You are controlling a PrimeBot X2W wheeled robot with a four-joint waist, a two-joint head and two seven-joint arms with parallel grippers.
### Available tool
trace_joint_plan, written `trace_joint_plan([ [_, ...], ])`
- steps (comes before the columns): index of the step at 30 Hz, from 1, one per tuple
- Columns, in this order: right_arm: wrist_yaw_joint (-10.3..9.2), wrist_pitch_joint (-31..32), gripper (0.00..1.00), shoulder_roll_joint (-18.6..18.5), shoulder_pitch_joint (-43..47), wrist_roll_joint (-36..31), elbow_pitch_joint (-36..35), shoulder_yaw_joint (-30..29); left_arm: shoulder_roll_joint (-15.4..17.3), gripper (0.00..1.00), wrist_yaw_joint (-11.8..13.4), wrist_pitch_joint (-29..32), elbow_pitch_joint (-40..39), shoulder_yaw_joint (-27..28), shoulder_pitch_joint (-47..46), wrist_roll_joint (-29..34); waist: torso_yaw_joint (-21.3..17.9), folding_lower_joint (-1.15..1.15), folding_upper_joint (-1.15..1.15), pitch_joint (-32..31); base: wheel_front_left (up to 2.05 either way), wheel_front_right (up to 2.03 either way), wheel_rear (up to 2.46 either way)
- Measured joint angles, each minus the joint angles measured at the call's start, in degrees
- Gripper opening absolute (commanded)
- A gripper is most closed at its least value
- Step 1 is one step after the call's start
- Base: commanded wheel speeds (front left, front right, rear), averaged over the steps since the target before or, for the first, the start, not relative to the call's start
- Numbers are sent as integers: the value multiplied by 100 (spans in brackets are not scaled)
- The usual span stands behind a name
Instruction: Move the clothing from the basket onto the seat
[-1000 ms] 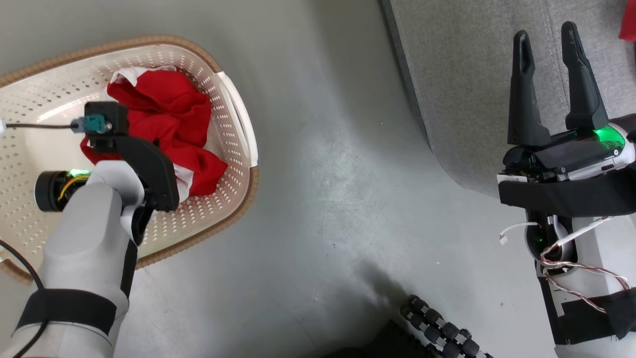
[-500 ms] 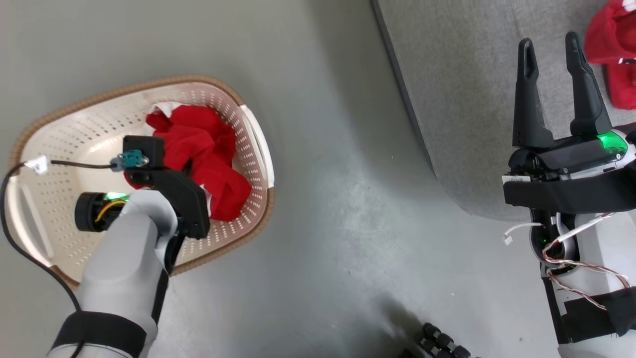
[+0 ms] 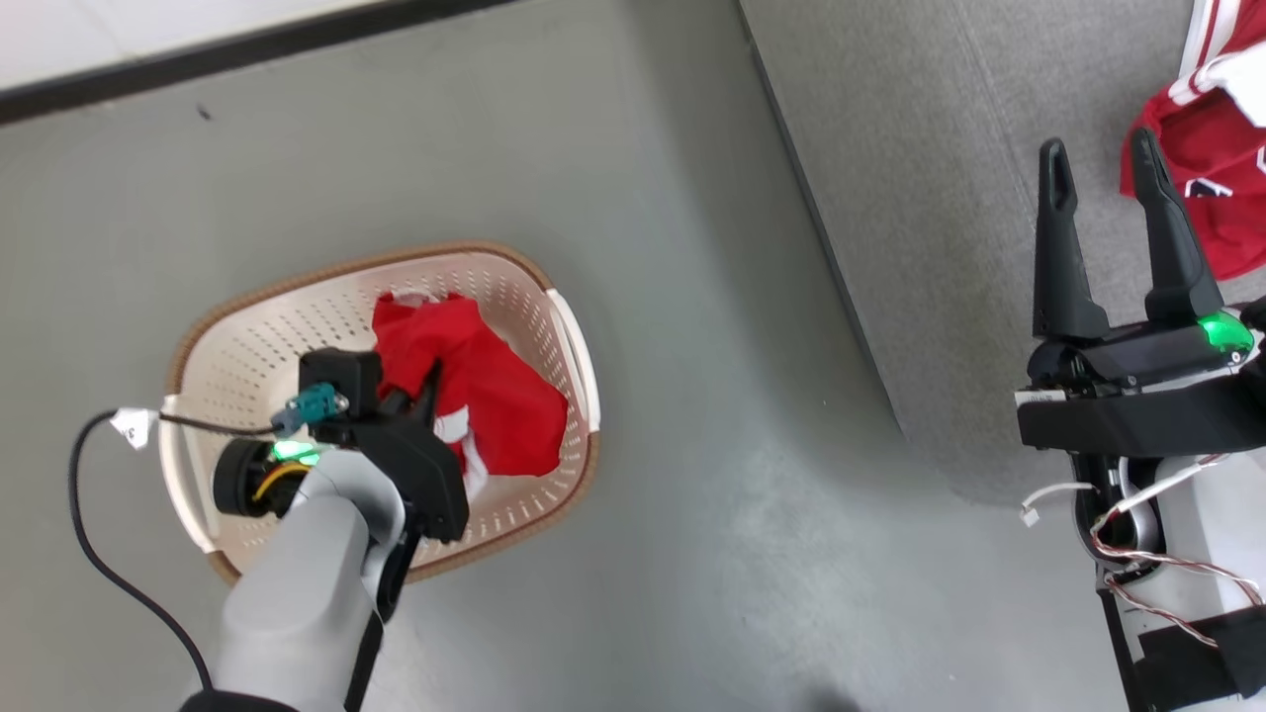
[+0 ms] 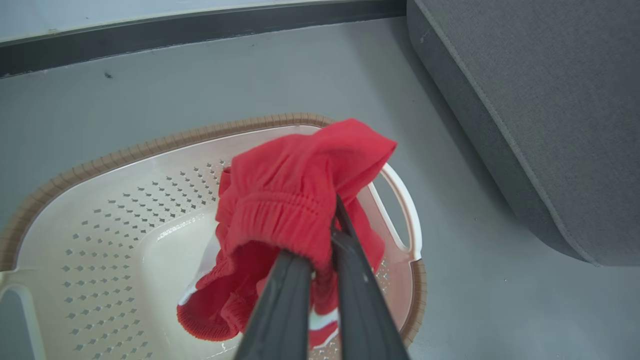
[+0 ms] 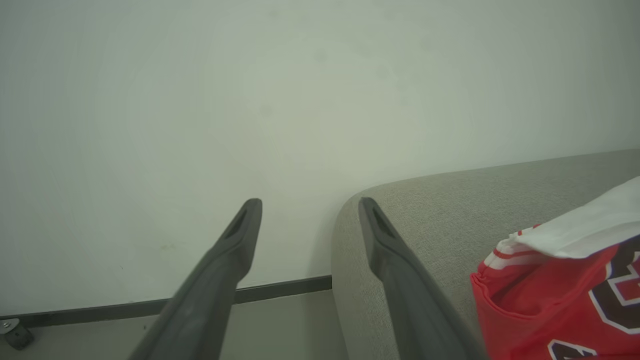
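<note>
The left gripper [image 4: 320, 240] is pinched shut on the gathered elastic band of a red garment [image 4: 290, 195]; the cloth bunches over the fingers and its lower folds hang inside the basket [image 4: 125, 200] — whether they are clear of the bottom cannot be told. The step in hand looks like the lift-out. To do it well, raise the arm straight up until the trailing folds are above the brown rim, so the cloth does not drag the light basket along the floor [image 3: 692, 445]; keep the pinch firm, since only a small bunch of fabric is caught. Then swing across the bare floor to the seat [image 3: 940, 148] and let go well in from its rounded edge, beside the red jersey [image 3: 1207, 178] — not on the slope, where it may slide off. The right gripper [image 3: 1103, 158] hovers over the seat with its fingers spread wide and nothing between them; it should keep out of the incoming path.

Count: two red garments, one held over the basket and one lying on the seat; one basket; one seat; two grippers.
</note>
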Motion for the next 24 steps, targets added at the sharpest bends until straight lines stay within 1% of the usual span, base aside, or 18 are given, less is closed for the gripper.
trace_joint_plan([
  [7, -1, 0, 100, -113, 265, 0, 25, -126, -79, 0, 0, -363, -286, -243, 393, -148, 209, 0, 0, -500, 0, 0, 0],
  [15, -1, 0, 100, -186, 617, 0, 51, -210, -134, 0, 0, -526, -634, -316, 644, -453, 476, -1, 0, -1023, 0, 0, 0],
  [24, 0, 0, 100, -319, 872, 58, 77, -177, -131, 0, 0, -588, -1116, -387, 1134, -587, 732, 0, 1, -1610, 0, 0, 0],
])
